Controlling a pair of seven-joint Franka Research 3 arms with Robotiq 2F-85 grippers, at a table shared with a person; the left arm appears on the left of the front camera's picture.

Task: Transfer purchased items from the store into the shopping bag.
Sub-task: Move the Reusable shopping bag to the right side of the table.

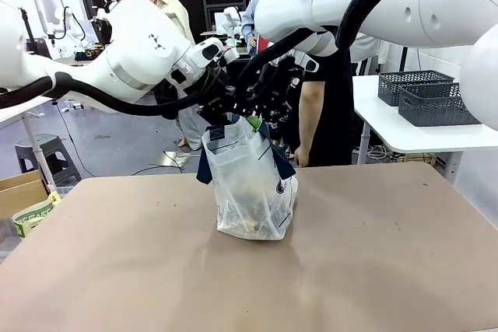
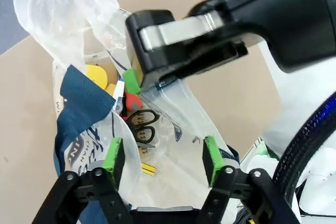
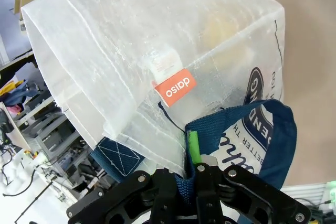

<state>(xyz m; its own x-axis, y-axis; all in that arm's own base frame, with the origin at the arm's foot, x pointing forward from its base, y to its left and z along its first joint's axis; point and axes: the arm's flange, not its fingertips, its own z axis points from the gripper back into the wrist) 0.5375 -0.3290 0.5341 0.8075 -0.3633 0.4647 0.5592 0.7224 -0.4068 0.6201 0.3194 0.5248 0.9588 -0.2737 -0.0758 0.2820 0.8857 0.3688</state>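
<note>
The shopping bag, clear plastic with navy straps, stands mid-table. My right gripper is shut on its navy strap and rim, holding the mouth up. The same gripper shows in the left wrist view, pinching the bag's edge. My left gripper hovers open just above the bag's mouth, nothing between its green pads. Purchased items lie inside: a yellow disc, black-handled scissors and a small red piece. From the front both grippers meet over the bag's top.
Two dark grey lattice baskets of the store's kind stand on a white side table at the back right. A person in black stands behind the bag at the far edge. The brown tabletop lies bare around the bag.
</note>
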